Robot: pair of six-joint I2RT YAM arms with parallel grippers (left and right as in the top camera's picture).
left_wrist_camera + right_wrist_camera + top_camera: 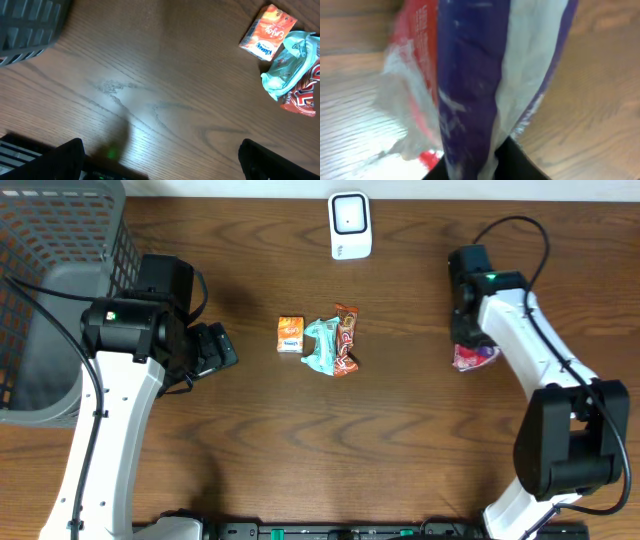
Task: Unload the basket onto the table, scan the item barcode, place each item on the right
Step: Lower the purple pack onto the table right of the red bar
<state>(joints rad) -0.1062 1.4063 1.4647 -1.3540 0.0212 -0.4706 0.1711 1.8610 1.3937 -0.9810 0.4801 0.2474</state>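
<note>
One packet (476, 359) at 3 o'clock on the counter (400, 450), right end effector (466, 345) on it, grip unclear. Left end effector (214, 350) released, empty. Scanner (350, 225) at 12 o'clock, well apart. Scan probably undone; three items (322, 345) lie at centre.

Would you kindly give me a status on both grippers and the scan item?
Left gripper open, empty. Right gripper at red-and-purple packet, grip unclear. Packet right of snack pile, away from scanner. Nothing between them.

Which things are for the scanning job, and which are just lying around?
For the job: scanner, red packet at the right gripper.
Lying about: orange box, teal packet, candy bar, basket.
</note>
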